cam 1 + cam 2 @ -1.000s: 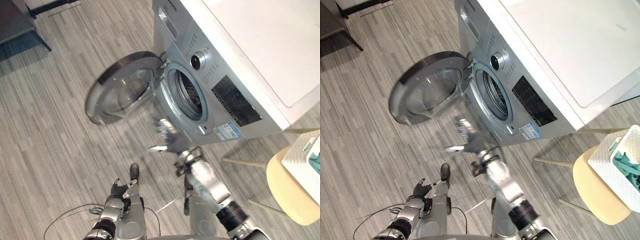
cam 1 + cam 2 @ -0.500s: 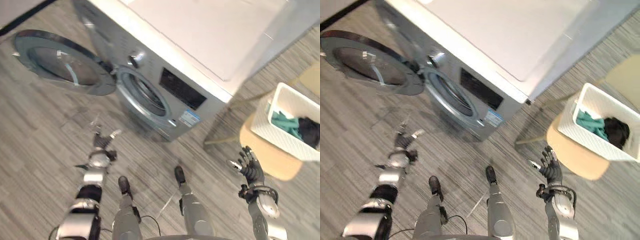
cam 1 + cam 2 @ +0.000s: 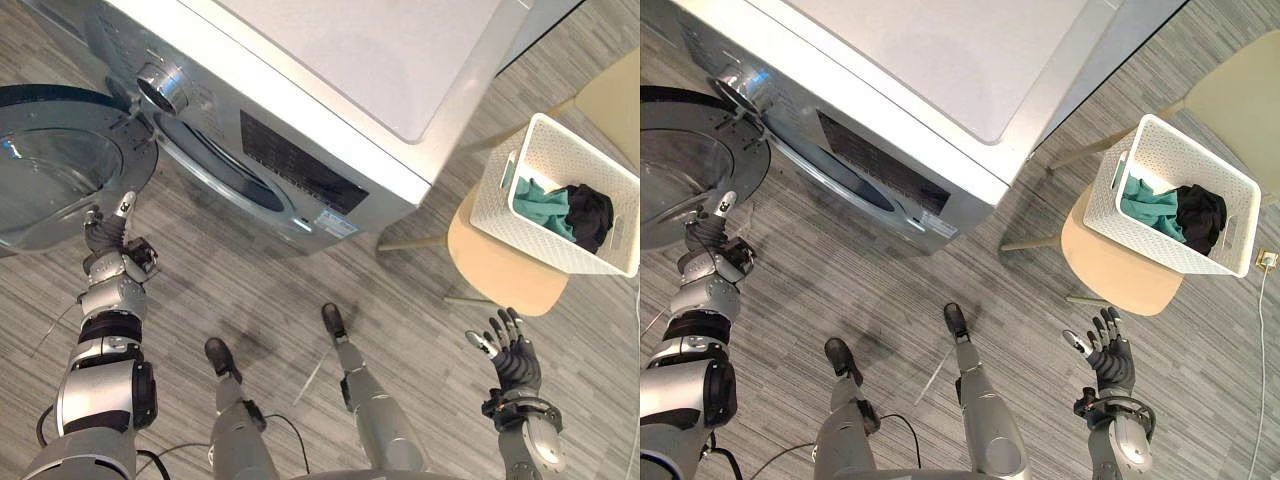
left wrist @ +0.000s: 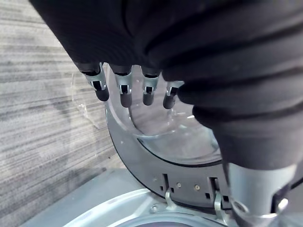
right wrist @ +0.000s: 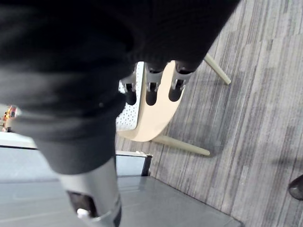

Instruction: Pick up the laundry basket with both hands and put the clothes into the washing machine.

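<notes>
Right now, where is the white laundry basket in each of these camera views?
Left eye view: laundry basket upper right, on the beige chair.
Right eye view: upper right, same chair.
Right wrist view: its perforated white wall just past the right hand, on the chair.
Left wrist view: faces the washing machine door instead.
Shared landmark: the beige chair.

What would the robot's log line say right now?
door open | basket on chair, clothes inside | left hand open near door | right hand open, empty

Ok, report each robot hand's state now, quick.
Left robot hand: open, empty, beside the washer door.
Right robot hand: open, fingers spread, empty.
</notes>
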